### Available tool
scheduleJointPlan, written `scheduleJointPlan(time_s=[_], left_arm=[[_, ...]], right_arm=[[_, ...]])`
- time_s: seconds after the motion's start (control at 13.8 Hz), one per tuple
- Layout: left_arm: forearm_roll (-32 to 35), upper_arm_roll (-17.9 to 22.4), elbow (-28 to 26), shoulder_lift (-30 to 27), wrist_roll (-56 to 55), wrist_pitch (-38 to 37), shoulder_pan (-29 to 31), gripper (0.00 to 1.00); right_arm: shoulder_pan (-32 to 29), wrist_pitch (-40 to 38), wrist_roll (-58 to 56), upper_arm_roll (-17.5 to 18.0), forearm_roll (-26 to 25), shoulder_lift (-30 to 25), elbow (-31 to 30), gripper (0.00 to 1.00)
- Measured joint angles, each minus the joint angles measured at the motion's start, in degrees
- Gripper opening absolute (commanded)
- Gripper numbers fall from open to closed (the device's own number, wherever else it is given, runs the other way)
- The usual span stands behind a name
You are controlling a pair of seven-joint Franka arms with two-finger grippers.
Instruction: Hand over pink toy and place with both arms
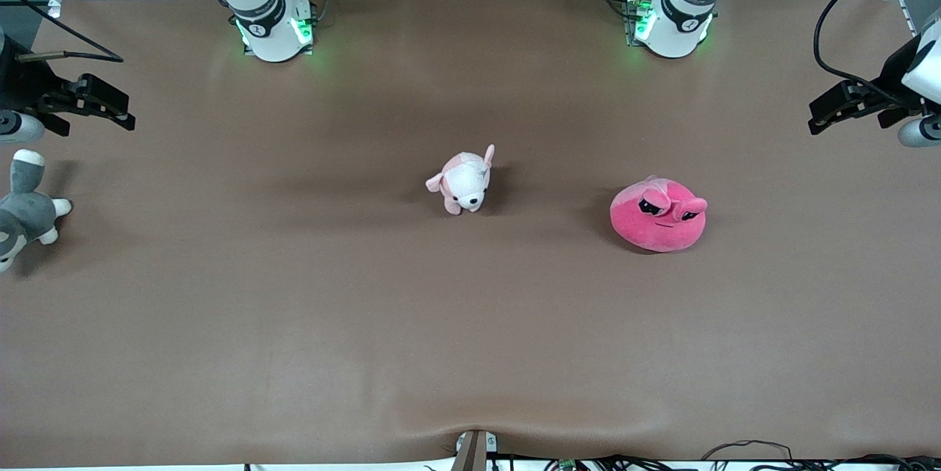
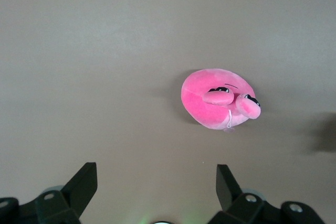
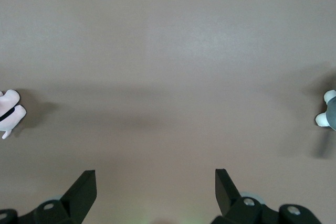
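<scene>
A hot-pink body with dark, half-lidded eyes is seen on the pink toy (image 1: 658, 217) (image 2: 218, 105). Pale pink and white, with a dark nose, are noted on the puppy plush (image 1: 464, 181). Grey with white paws is recorded for the plush animal (image 1: 26, 210). The table (image 1: 294, 324) is covered in plain matte brown. Both grippers are black; green light is shown at the white arm bases.

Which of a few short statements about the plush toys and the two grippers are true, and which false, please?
1. The pink toy lies on the table, held by nothing. True.
2. The left gripper is shut on it. False: it is open, up over the table's end.
3. The puppy plush lies mid-table. True.
4. The right gripper holds the grey plush. False: it is open and empty.
</scene>
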Motion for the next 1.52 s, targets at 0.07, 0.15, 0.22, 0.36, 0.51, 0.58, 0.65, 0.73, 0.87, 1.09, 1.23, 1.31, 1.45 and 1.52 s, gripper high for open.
scheduleJointPlan(time_s=[0.07,0.15,0.22,0.36,0.51,0.58,0.65,0.73,0.87,1.09,1.23,1.31,1.45,1.52], left_arm=[[0.0,0.0,0.0,0.0,0.0,-0.6,0.0,1.0],[0.0,0.0,0.0,0.0,0.0,-1.2,0.0,1.0],[0.0,0.0,0.0,0.0,0.0,-1.5,0.0,1.0],[0.0,0.0,0.0,0.0,0.0,-1.5,0.0,1.0],[0.0,0.0,0.0,0.0,0.0,-1.6,0.0,1.0],[0.0,0.0,-0.1,0.1,0.0,-1.7,0.0,1.0],[0.0,0.0,-0.1,0.1,0.0,-1.8,0.0,1.0],[0.0,0.0,-0.2,0.2,0.0,-1.8,0.0,1.0],[0.0,0.0,-0.2,0.2,0.0,-1.8,0.0,1.0],[0.0,0.0,-0.3,0.3,0.0,-1.8,0.0,1.0],[0.0,0.0,-0.6,0.3,0.0,-1.8,0.0,1.0],[0.0,0.1,-0.7,0.3,0.0,-1.8,0.0,1.0],[0.0,0.1,-0.9,0.3,0.0,-1.9,0.0,1.0],[0.0,0.1,-1.0,0.3,0.0,-1.9,0.0,1.0]], right_arm=[[0.0,0.0,0.0,0.0,0.0,0.0,0.0,1.0],[0.0,0.0,0.0,0.0,0.0,0.0,0.0,1.0],[0.0,0.0,0.0,0.0,0.0,0.0,0.0,1.0],[0.0,0.0,0.0,0.0,0.0,0.0,0.0,1.0],[-0.1,0.0,0.0,0.0,0.0,0.1,0.0,1.0],[-0.1,0.0,0.0,0.0,0.0,0.1,0.0,1.0],[-0.1,0.0,0.0,-0.1,0.0,0.1,0.0,1.0],[-0.1,0.0,0.0,-0.1,0.0,0.1,0.0,1.0],[-0.1,0.0,0.0,-0.1,0.0,0.2,0.0,1.0],[-0.2,0.0,0.0,-0.1,0.0,0.2,0.0,1.0],[-0.2,0.0,0.0,-0.1,0.0,0.2,0.0,1.0],[-0.2,0.0,0.0,-0.1,0.0,0.2,0.0,1.0],[-0.2,0.0,0.0,-0.1,0.0,0.2,0.0,1.0],[-0.2,0.0,0.0,-0.1,0.0,0.2,0.0,1.0]])
